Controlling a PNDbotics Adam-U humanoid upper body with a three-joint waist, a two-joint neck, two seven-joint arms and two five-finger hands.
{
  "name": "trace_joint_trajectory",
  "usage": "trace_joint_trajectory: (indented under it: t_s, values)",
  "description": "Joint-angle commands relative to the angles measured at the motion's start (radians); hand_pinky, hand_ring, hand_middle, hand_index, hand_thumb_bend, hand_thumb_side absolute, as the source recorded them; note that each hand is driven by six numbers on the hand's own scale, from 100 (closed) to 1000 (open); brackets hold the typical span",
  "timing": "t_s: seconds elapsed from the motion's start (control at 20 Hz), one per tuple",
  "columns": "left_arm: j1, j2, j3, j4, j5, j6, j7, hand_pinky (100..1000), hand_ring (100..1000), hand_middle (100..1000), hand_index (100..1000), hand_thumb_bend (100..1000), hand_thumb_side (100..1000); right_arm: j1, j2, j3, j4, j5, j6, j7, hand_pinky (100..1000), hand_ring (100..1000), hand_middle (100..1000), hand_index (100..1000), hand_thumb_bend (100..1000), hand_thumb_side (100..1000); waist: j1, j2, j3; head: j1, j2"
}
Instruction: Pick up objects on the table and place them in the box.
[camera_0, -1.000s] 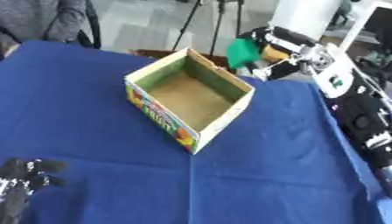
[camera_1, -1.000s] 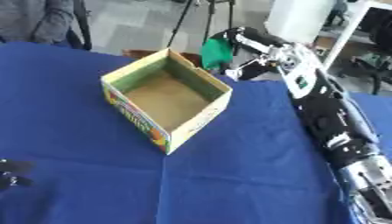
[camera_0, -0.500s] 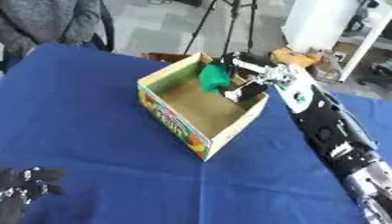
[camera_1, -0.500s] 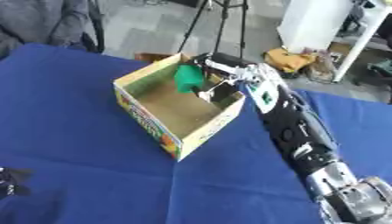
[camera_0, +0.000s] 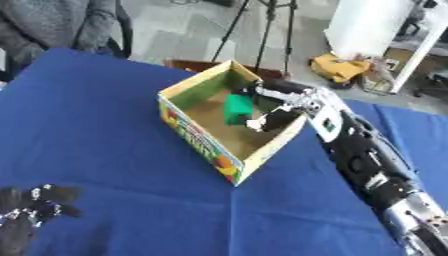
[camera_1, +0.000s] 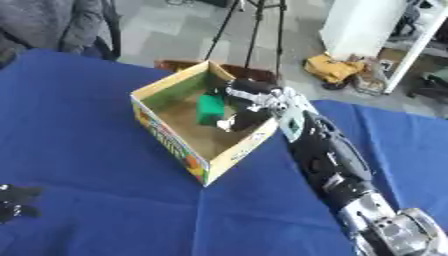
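Right hand (camera_0: 273, 107) is reaching over the far right wall of the box (camera_0: 203, 142), down inside it. Its fingers are opening to let go of a green object (camera_0: 236, 108), which is sitting within the box against the hand, above the brown floor. The box is resting askew on the blue table (camera_0: 105, 180), one corner pointing toward the robot. Left hand (camera_0: 26, 212) is lying idle at the lower left corner, fingers relaxed and empty.

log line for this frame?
right hand: over box, on green object | left hand: idle, lower-left corner | release under way
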Motion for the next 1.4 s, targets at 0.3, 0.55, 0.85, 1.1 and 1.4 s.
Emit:
trace_joint_trajectory:
  t_s: [0.3, 0.55, 0.85, 1.1, 1.4]
  values:
    - [-0.015, 0.000, -0.004, -0.019, 0.005, 0.003, -0.004, 626, 803, 575, 618, 445, 1000, -0.015, -0.007, 0.003, -0.013, 0.028, -0.023, 0.007, 694, 755, 882, 892, 100, 587, 0.006, -0.017, -0.004, 0.001, -0.010]
    - [-0.014, 0.000, -0.003, -0.018, 0.004, 0.004, -0.004, 626, 803, 575, 618, 447, 1000, -0.015, -0.003, 0.005, -0.021, 0.042, -0.027, -0.008, 689, 753, 895, 906, 115, 562, 0.005, -0.018, -0.010, 0.003, -0.011]
    - [-0.013, -0.001, -0.003, -0.015, 0.002, 0.004, -0.004, 626, 803, 575, 618, 450, 1000, -0.012, 0.002, 0.014, -0.025, 0.062, -0.042, -0.011, 711, 783, 926, 952, 337, 637, 0.001, -0.020, -0.016, -0.003, -0.019]
    - [-0.012, -0.001, -0.002, -0.014, 0.001, 0.005, -0.003, 626, 803, 575, 619, 450, 1000, -0.010, 0.002, 0.018, -0.032, 0.096, -0.044, 0.009, 727, 809, 955, 981, 415, 661, 0.000, -0.021, -0.019, -0.005, -0.028]
    - [-0.008, 0.000, 0.002, -0.011, 0.000, 0.006, 0.000, 626, 803, 575, 619, 452, 1000, -0.007, -0.008, 0.013, -0.078, 0.080, -0.059, -0.024, 721, 800, 946, 975, 383, 601, 0.002, -0.026, -0.038, 0.000, -0.027]
